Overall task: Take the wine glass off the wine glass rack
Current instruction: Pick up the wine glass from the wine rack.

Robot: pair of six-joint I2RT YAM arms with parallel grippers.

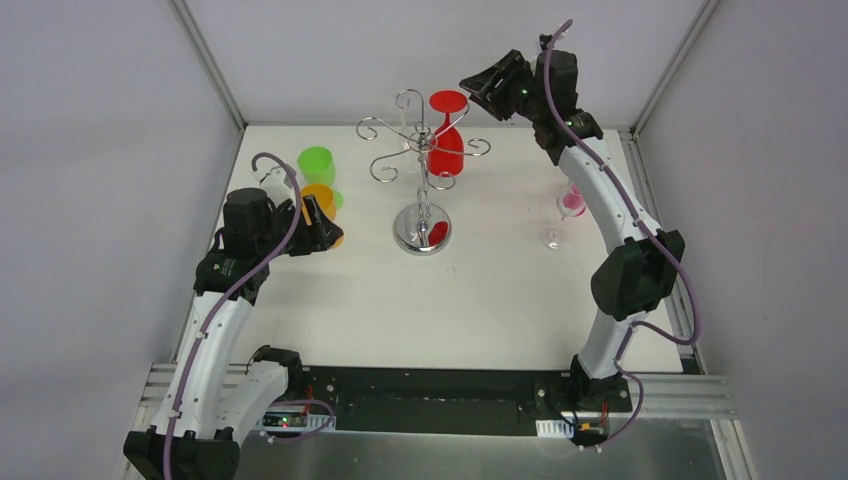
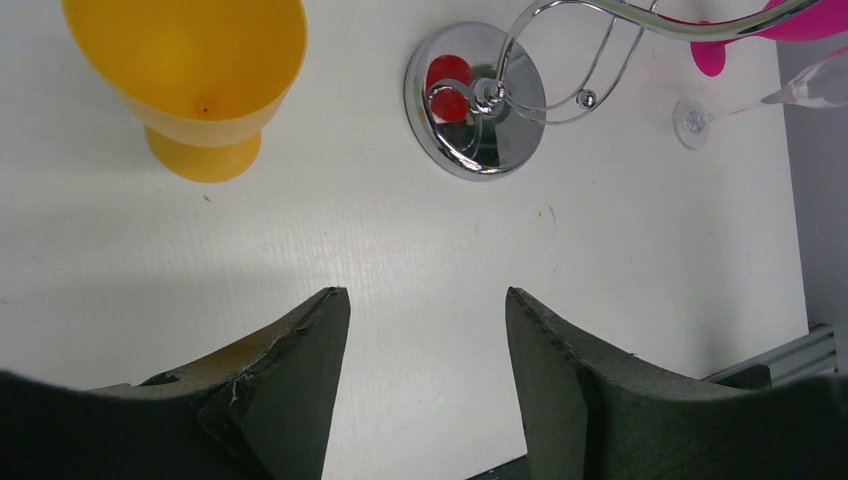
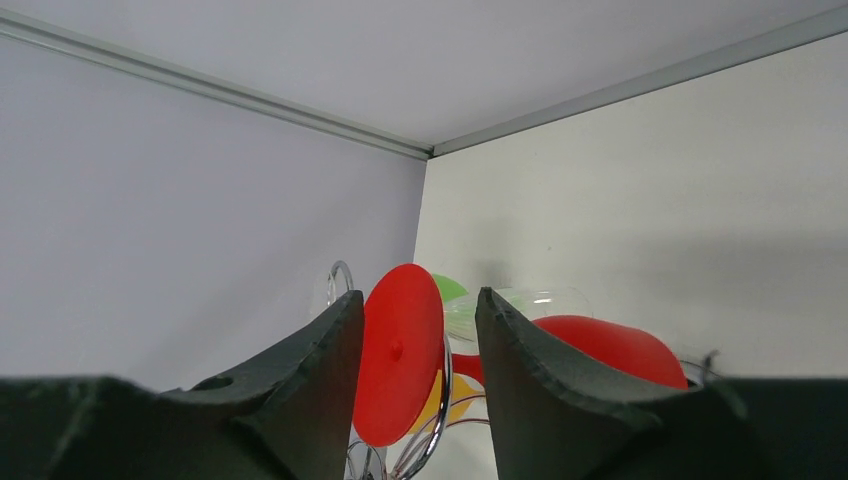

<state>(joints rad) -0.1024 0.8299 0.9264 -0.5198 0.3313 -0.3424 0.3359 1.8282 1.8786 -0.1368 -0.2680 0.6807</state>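
Note:
A red wine glass (image 1: 446, 148) hangs upside down on the chrome wine glass rack (image 1: 422, 228), with its round foot uppermost. My right gripper (image 1: 472, 88) is open, raised at the back, just right of that foot. In the right wrist view the red foot (image 3: 400, 350) shows in the gap between my open fingers, which do not pinch it; the gripper (image 3: 420, 300) points at it, and the bowl (image 3: 610, 350) lies behind the right finger. My left gripper (image 1: 325, 225) is open and empty next to an orange cup (image 1: 320, 198).
A green cup (image 1: 316, 163) stands behind the orange cup (image 2: 190, 70). A pink glass (image 1: 573, 200) and a clear glass (image 1: 552, 238) are right of the rack. The left wrist view shows the rack's mirrored base (image 2: 500, 150) ahead of my left gripper (image 2: 428, 300).

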